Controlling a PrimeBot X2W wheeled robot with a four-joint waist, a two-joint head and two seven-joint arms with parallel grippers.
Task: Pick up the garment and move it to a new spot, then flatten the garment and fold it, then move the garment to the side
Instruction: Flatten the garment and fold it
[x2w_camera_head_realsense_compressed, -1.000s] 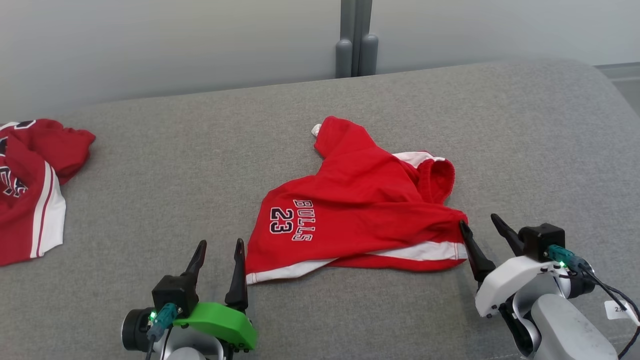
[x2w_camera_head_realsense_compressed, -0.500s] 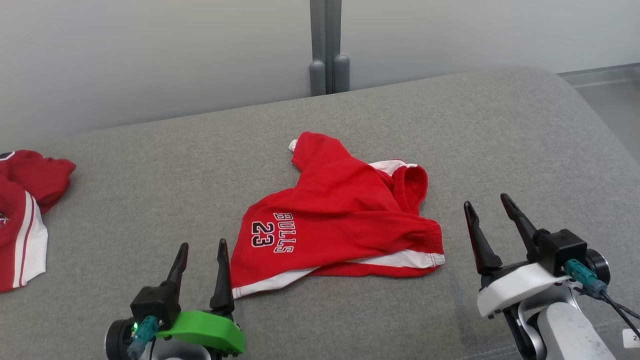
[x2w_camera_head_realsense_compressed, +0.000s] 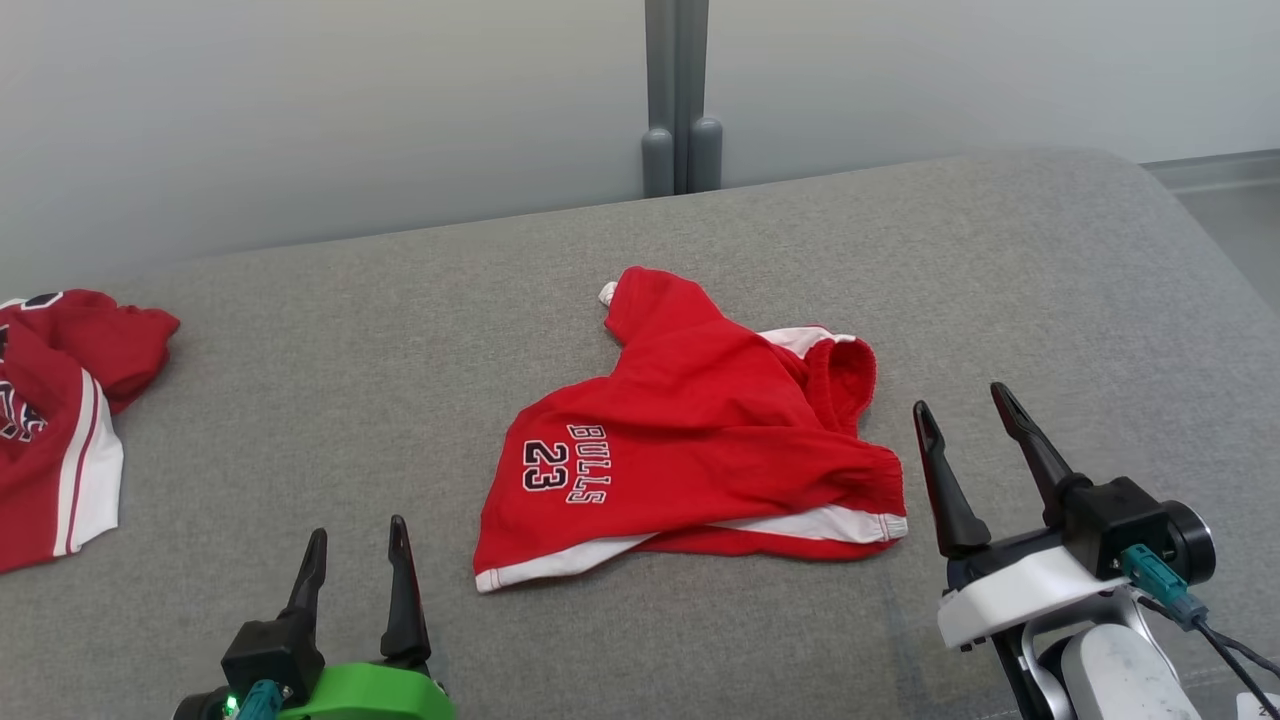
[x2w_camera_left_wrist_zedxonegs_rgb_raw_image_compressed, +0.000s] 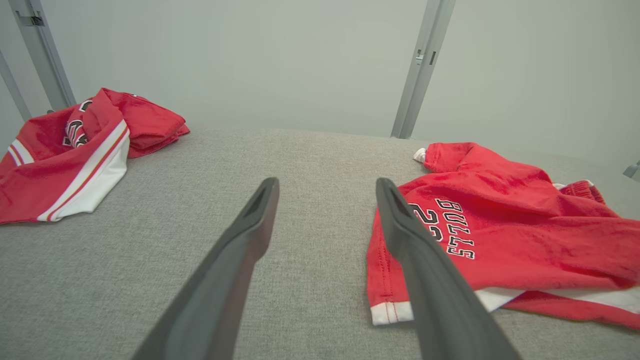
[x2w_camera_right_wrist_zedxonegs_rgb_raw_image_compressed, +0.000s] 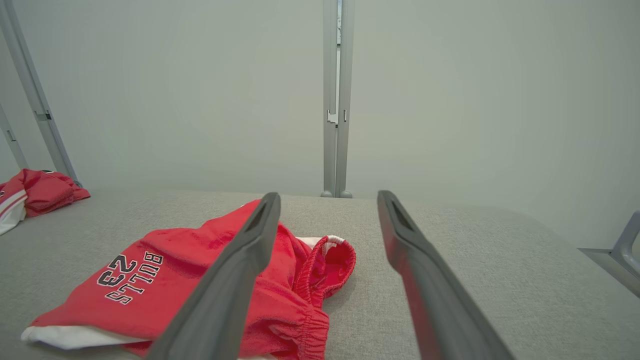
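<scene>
Soft, light red cotton shorts (x2w_camera_head_realsense_compressed: 690, 440) lie crumpled mid grey fabric bench (x2w_camera_head_realsense_compressed: 300, 400); likely floppy, best pinched at right waistband (x2w_camera_head_realsense_compressed: 850, 372) and left hem (x2w_camera_head_realsense_compressed: 530, 568); left pincer (x2w_camera_head_realsense_compressed: 358, 528) and right pincer (x2w_camera_head_realsense_compressed: 960, 398) gape apart, empty

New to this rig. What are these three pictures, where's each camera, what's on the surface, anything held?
It is a two-armed wheeled robot. The wide picture comes from its head camera, looking down at a grey padded surface. The other two come from cameras on each wrist, looking along that gripper's two dark fingers. The left gripper, with the green base, and the right gripper, with the white base, are both open and hold nothing. Between them lie crumpled red shorts printed BULLS 23, with white trim. A second red and white garment lies at the far left.
</scene>
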